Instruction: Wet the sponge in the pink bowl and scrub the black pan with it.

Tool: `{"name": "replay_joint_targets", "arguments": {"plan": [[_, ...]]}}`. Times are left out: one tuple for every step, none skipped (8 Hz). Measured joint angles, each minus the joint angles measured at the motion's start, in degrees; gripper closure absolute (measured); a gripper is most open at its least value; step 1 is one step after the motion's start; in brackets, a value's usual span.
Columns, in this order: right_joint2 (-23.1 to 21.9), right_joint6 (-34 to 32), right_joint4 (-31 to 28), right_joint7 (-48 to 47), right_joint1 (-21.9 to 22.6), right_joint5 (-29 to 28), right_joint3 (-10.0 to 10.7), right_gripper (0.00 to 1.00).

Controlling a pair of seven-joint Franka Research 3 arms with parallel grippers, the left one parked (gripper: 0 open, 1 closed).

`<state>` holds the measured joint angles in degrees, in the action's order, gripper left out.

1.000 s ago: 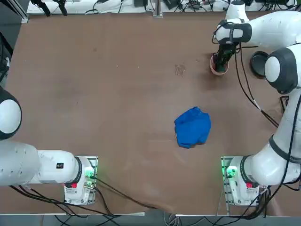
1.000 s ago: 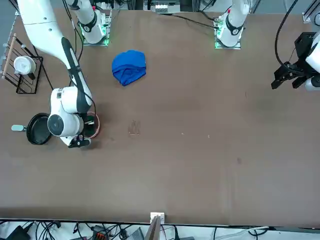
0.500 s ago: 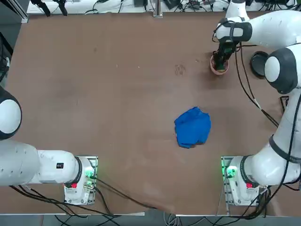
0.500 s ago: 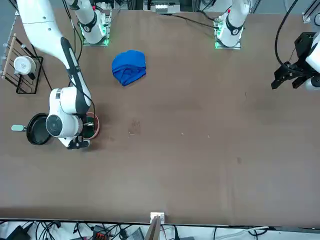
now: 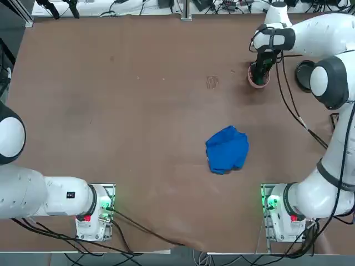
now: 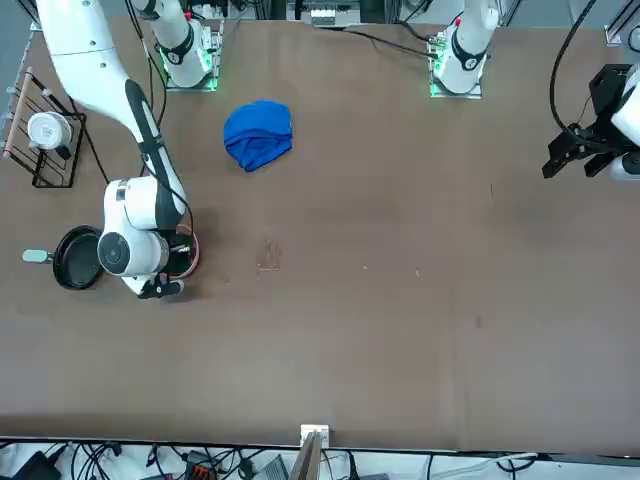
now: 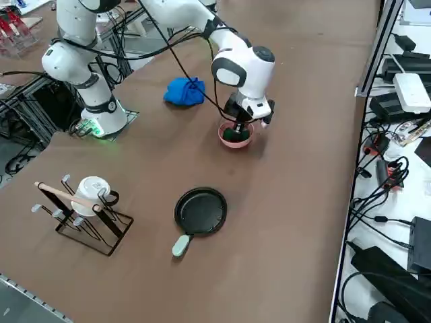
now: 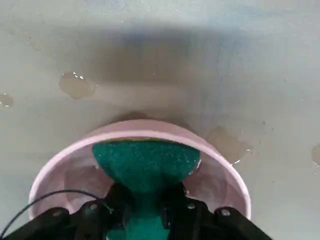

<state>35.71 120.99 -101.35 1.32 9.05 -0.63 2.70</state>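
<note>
The pink bowl [image 8: 223, 164] stands at the table's far right, seen too in the top view [image 5: 257, 82] and side view [image 7: 224, 140]. My right gripper [image 8: 145, 212] reaches down into it, shut on the sponge [image 8: 146, 161], whose dark green face sits inside the bowl [image 6: 192, 249]. In the side view the gripper [image 7: 239, 128] hangs straight over the bowl with the sponge [image 7: 236, 135] at its tip. The black pan [image 7: 201, 210] lies beside the bowl toward the table's right edge, its pale handle [image 7: 180, 245] pointing away; it also shows as pan [image 5: 304, 75] and pan [image 6: 74, 259].
A crumpled blue cloth [image 5: 227, 149] lies mid-table, nearer the arm bases. A wire rack holding a white mug [image 7: 86, 202] stands beyond the pan. Small water drops [image 8: 76, 85] lie on the table around the bowl.
The wrist has shifted a little back and forth over the bowl with the sponge still in the fingers. The bowl, pan and cloth have stayed put.
</note>
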Motion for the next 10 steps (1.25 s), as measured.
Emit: {"name": "replay_joint_targets", "arguments": {"plan": [[-0.2,0.05,0.12,0.0,0.0,0.0,0.0,0.69],[-0.95,0.16,0.4,0.0,-0.03,0.0,0.0,0.69],[-2.26,0.15,0.7,0.02,-0.09,0.0,0.04,0.69],[-3.97,-0.73,0.92,0.06,-0.27,0.0,0.12,0.69],[-5.89,-2.71,1.09,0.11,-0.77,0.01,0.18,0.69],[-7.85,-5.16,1.25,0.67,-1.62,0.07,0.32,0.69],[-9.53,-7.32,1.3,2.06,-2.96,0.15,0.43,0.68],[-10.73,-8.49,1.3,4.48,-5.07,0.34,0.55,0.68],[-11.39,-8.76,1.32,7.82,-8.19,0.49,0.71,0.68],[-11.47,-8.74,1.57,11.77,-12.35,0.48,0.88,0.68]]}}
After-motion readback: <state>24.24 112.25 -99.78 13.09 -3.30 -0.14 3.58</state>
